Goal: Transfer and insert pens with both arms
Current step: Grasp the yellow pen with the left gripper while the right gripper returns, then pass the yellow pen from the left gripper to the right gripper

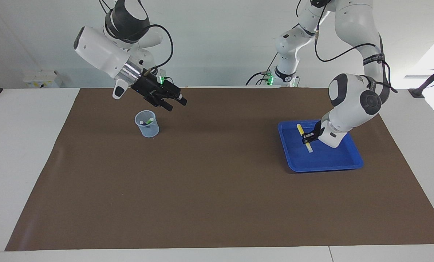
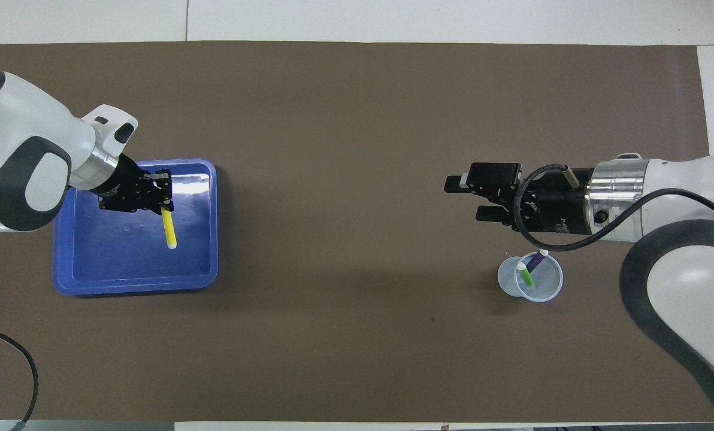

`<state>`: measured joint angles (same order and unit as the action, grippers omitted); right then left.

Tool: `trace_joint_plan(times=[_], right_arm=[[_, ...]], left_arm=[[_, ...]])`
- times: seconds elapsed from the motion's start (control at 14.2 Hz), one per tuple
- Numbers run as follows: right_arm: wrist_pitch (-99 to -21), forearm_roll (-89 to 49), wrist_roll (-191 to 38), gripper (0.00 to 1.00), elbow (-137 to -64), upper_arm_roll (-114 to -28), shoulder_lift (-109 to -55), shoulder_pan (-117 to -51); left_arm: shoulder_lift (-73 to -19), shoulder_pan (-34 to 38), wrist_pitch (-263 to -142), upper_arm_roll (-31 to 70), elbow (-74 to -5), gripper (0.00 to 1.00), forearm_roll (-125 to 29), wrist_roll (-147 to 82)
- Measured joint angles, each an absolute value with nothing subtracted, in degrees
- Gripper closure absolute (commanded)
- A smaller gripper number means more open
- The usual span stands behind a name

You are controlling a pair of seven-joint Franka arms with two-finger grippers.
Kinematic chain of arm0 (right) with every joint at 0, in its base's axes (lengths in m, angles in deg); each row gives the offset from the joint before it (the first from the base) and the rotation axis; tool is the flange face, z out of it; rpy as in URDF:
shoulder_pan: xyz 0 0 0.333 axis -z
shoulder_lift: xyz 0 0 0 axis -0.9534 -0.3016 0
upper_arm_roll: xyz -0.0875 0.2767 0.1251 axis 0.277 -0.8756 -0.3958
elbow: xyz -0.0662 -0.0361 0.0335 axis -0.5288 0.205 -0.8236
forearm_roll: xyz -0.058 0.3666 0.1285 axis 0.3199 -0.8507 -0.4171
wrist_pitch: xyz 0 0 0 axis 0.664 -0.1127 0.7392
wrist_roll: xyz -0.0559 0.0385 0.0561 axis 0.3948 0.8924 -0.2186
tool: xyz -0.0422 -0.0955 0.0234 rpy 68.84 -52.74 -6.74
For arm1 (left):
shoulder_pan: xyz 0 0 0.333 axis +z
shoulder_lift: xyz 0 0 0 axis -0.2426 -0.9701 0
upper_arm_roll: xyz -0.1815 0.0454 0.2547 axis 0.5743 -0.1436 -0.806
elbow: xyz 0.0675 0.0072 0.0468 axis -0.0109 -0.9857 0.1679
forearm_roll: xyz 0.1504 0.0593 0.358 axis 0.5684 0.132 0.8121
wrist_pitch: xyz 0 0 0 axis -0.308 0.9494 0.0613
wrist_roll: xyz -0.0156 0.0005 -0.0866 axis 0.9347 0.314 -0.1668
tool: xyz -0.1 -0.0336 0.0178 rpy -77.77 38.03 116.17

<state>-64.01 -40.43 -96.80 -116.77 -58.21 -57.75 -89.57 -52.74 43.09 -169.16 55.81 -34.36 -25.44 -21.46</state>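
Now the left claw (image 1: pixel 308 137) pinches the yellow pen (image 1: pixel 304 138) over the blue tray (image 1: pixel 326 163), its long axis tilted, pale end low toward the tray floor. Well apart from the tray, the right claw (image 1: pixel 175 103) hangs spread (empty) over the mat beside the cup (image 1: pixel 147 124), which holds the purple pen (image 2: pixel 535 260) and green pen (image 2: pixel 526 274). Nothing blocks the worktop (image 1: pixel 209 182) between them.

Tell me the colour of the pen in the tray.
Yellow with a pale tip; the pen in the blue tray shows best in the overhead view.
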Motion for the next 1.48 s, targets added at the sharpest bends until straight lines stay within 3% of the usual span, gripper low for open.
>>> trace_joint_plan(times=[0.35,0.71,1.27,1.48], right_arm=[[-66.25,-44.27,-98.32,0.0,-116.82,-58.19,-57.82,-90.45],[-75.29,-44.45,-99.08,0.0,-117.82,-58.22,-58.2,-96.12],[-79.97,-44.46,-99.98,0.0,-118.83,-58.33,-58.27,-103.3],[-79.97,-44.46,-99.98,0.05,-118.88,-58.38,-58.27,-105.4]], left_arm=[[-50.19,42.8,-167.25,62.05,-31.89,1.0,-37.7,9.16],[-48.82,42.63,-168.87,68.39,-31.99,1.0,-47.93,33.65],[-46.96,41.63,-179.5,72.89,-38.59,1.0,-67.44,38.77],[-45.53,41.28,-181.21,73.7,-40.23,1.0,-70.03,38.98]])
